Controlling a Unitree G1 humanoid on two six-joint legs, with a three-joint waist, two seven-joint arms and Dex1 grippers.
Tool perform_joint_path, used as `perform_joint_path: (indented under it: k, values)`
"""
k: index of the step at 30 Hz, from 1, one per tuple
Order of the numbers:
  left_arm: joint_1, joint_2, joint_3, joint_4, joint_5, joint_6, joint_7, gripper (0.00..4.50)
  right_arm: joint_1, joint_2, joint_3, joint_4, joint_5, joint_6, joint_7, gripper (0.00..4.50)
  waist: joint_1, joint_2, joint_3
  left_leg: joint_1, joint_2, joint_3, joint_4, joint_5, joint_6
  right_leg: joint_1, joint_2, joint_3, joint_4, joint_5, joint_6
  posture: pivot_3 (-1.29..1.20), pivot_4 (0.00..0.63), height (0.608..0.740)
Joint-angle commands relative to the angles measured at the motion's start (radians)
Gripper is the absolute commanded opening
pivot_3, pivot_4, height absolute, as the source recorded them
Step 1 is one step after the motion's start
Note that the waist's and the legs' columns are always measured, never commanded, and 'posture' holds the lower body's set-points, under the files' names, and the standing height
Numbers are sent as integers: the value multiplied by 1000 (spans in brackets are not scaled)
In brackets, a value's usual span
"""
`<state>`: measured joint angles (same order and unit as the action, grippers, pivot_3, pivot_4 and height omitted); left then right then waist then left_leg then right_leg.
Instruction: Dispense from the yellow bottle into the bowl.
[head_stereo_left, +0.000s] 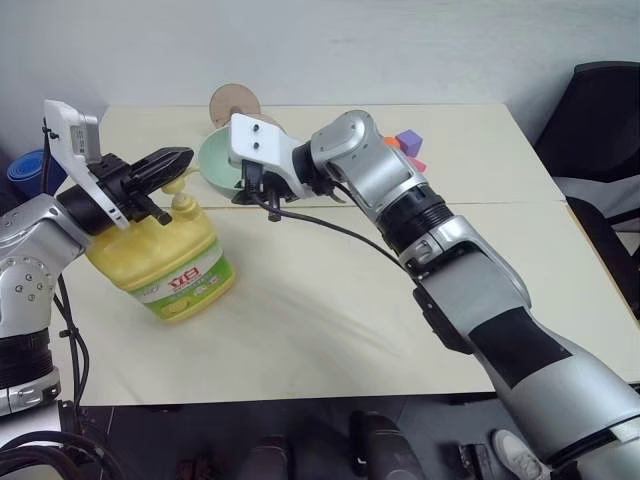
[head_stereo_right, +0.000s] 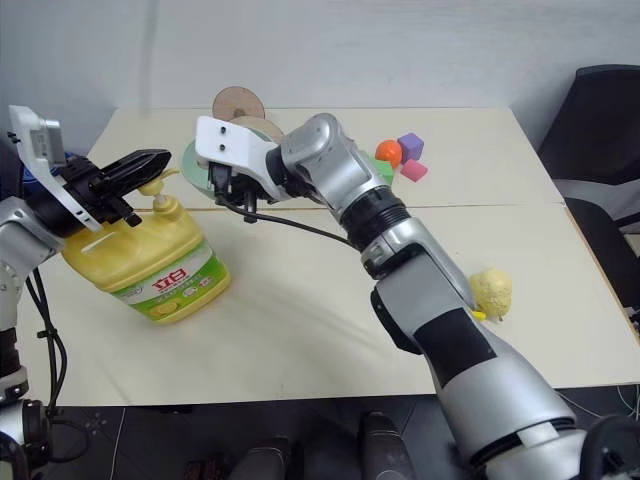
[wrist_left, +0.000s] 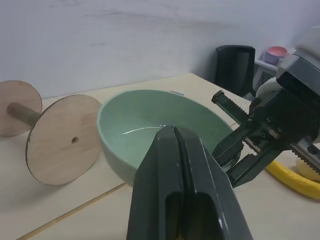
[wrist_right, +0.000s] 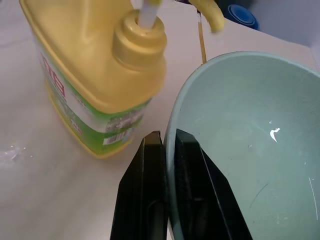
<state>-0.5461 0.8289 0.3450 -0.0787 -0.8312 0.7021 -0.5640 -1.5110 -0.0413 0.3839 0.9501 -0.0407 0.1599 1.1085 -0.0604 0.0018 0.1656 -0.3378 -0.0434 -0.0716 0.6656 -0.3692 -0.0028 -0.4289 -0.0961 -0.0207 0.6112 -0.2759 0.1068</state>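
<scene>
The yellow bottle (head_stereo_left: 165, 262) stands at the table's left, tilted a little, with its pump top (wrist_right: 140, 37) upright. My left gripper (head_stereo_left: 168, 163) is shut with nothing between its fingers and lies just over the pump head. The pale green bowl (head_stereo_left: 215, 160) sits right behind the bottle. My right gripper (wrist_right: 169, 136) is shut on the bowl's near rim, one finger inside and one outside. The pump's spout (wrist_right: 212, 15) stops just short of the bowl's edge. A small white streak (wrist_right: 274, 133) lies inside the bowl.
A wooden spool (wrist_left: 60, 135) with two discs lies just behind the bowl. Coloured blocks (head_stereo_right: 410, 148) and an orange ball (head_stereo_right: 388, 152) sit at the back right. A yellow lump (head_stereo_right: 492, 290) rests at the right, a banana (wrist_left: 292, 179) near it. A black chair (head_stereo_left: 600, 110) stands beside the table.
</scene>
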Motion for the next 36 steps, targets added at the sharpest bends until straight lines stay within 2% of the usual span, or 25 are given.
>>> perform_joint_path:
  k: [1,21,36]
  values:
    - [-5,4,-5,5,46,20,24,30,-57,29,-34,1,1,-32,10,0,0,0,0,0,0,0,0,0,0,0,0,0,0,0,0,0,150,740]
    - [111,-19,-96,-45,120,137,76,30,-77,75,-77,31,1,-57,14,0,0,1,-1,3,0,0,0,0,-1,1,0,2,4,0,0,0,150,740]
    - [209,-59,-124,-16,129,178,75,30,-78,97,-97,28,14,-58,32,0,0,10,-7,6,0,0,0,0,-1,1,-1,5,8,-1,-1,0,150,740]
